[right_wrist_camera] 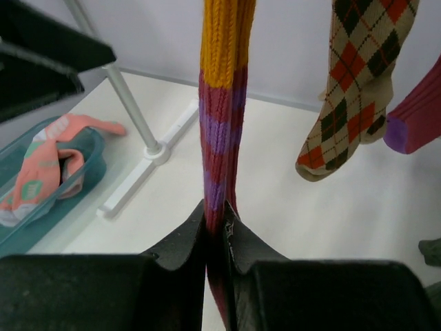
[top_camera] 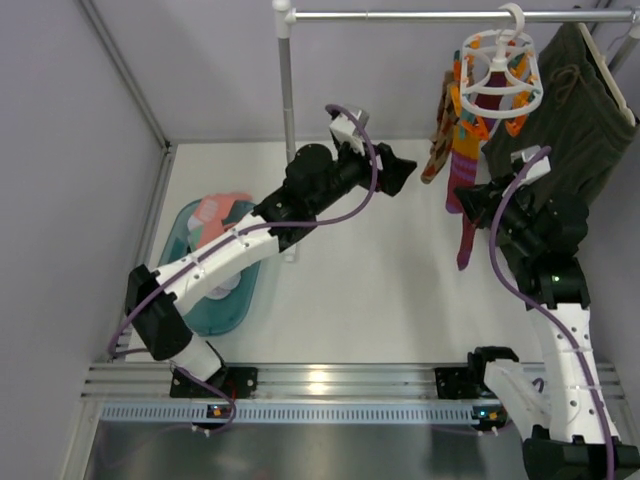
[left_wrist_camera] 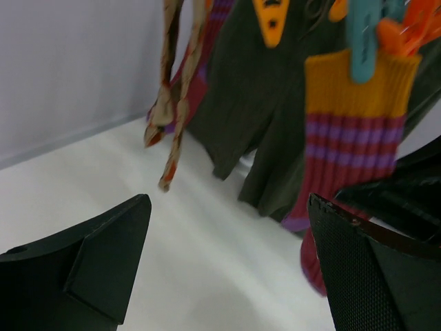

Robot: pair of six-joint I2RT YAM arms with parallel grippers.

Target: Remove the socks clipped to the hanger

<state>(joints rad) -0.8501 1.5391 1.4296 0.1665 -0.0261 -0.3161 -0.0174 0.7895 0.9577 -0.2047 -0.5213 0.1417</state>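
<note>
Top view, hanger: hooked on the rail at the back right, with socks bunched and overlapping beneath it.
Top view, striped sock: hangs lowest, its middle part at the right gripper. The jaws are shut on it.
Top view, garment: olive, just right of the hanger, cut off at the frame edge.
Top view, left gripper: in the air left of the socks, apart from them.
Top view, bin: teal, far left, half hidden under the left arm, with a pink sock inside.
Left wrist, left gripper: fingers spread wide, holding nothing.
Left wrist, striped sock: blurred, its orange cuff under a teal clip; the hanger ring is out of frame.
Left wrist, argyle sock: further back and edge-on, so the pattern is hard to see.
Right wrist, right gripper: pressed together on the striped sock; the toe is hidden below the fingers.
Right wrist, argyle sock: hangs free, its top cut off.
Right wrist, maroon sock: only its purple toe end shows at the right edge.
</note>
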